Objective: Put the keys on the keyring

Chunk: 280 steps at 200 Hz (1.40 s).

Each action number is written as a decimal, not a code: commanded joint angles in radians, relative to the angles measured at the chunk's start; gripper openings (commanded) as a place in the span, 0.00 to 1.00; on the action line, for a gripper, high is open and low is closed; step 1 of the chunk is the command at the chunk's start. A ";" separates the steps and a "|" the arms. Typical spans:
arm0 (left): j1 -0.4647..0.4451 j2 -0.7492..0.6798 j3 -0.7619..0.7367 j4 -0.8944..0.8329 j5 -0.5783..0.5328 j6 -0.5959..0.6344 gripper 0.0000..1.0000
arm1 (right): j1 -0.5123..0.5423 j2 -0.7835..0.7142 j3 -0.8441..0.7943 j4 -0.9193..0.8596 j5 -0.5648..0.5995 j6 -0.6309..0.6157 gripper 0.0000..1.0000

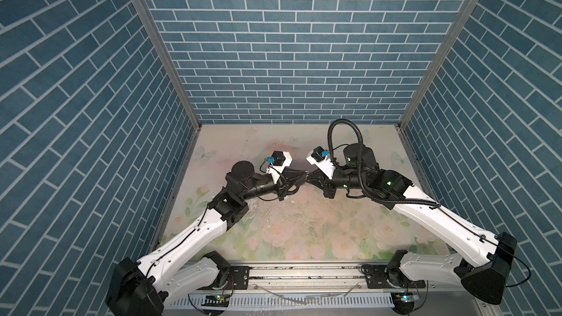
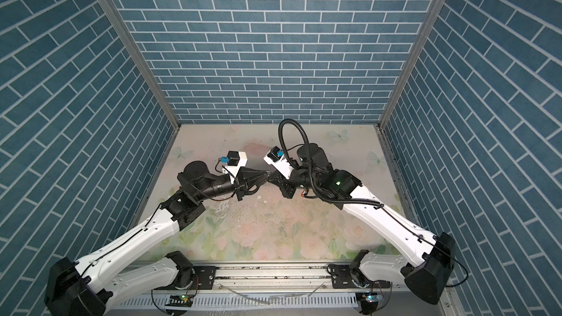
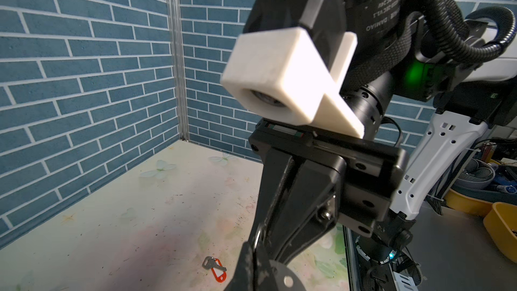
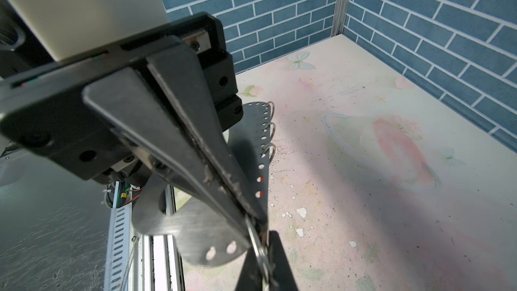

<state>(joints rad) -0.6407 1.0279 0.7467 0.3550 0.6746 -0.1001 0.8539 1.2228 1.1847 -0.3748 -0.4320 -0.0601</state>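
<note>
Two hands: we see them meet tip to tip over the middle of the desk (image 1: 273, 232), the left hand (image 1: 302, 173) reaching in from 9 o'clock and the right hand (image 1: 310, 176) from 3.
Right hand: fingers together, clamped on a silver ring (image 4: 260, 247).
Left hand: fingers together; we cannot tell what they pinch.
Keyring (image 4: 247, 141): aloft, just behind the right fingers.
Key (image 3: 214, 267): flat on the desk, below the hands.

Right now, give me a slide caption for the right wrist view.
Right gripper, fingers closed, tips meeting a silver ring beside the perforated keyring, above the floral table.
</note>
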 commanded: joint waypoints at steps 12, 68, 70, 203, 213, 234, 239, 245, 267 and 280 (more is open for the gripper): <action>-0.016 0.000 -0.002 0.138 0.037 -0.015 0.00 | 0.050 -0.009 0.011 -0.013 -0.017 -0.047 0.13; 0.002 -0.008 -0.014 0.159 0.046 -0.030 0.00 | 0.046 -0.140 -0.023 -0.096 0.168 -0.094 0.24; 0.002 -0.008 -0.015 0.161 0.046 -0.031 0.00 | 0.046 -0.145 -0.025 -0.097 0.172 -0.094 0.24; 0.027 0.009 -0.020 0.220 0.099 -0.075 0.00 | 0.045 -0.202 -0.055 0.000 0.225 -0.063 0.25; 0.028 0.012 -0.021 0.226 0.104 -0.077 0.00 | 0.047 -0.198 -0.054 0.019 0.219 -0.056 0.25; 0.028 0.020 -0.021 0.237 0.117 -0.088 0.00 | 0.045 -0.180 -0.047 0.051 0.214 -0.036 0.24; 0.029 0.021 -0.021 0.241 0.119 -0.090 0.00 | 0.046 -0.173 -0.045 0.056 0.214 -0.031 0.23; 0.029 0.022 -0.022 0.245 0.119 -0.092 0.00 | 0.045 -0.164 -0.042 0.057 0.210 -0.029 0.22; 0.027 0.026 -0.021 0.255 0.129 -0.096 0.00 | 0.046 -0.140 -0.036 0.072 0.208 -0.016 0.20; 0.028 0.027 -0.020 0.254 0.133 -0.098 0.00 | 0.048 -0.130 -0.039 0.085 0.216 -0.008 0.17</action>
<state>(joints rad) -0.6189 1.0542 0.7372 0.5598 0.7811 -0.1871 0.8970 1.0744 1.1564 -0.3374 -0.2211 -0.1028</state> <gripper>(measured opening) 0.045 0.190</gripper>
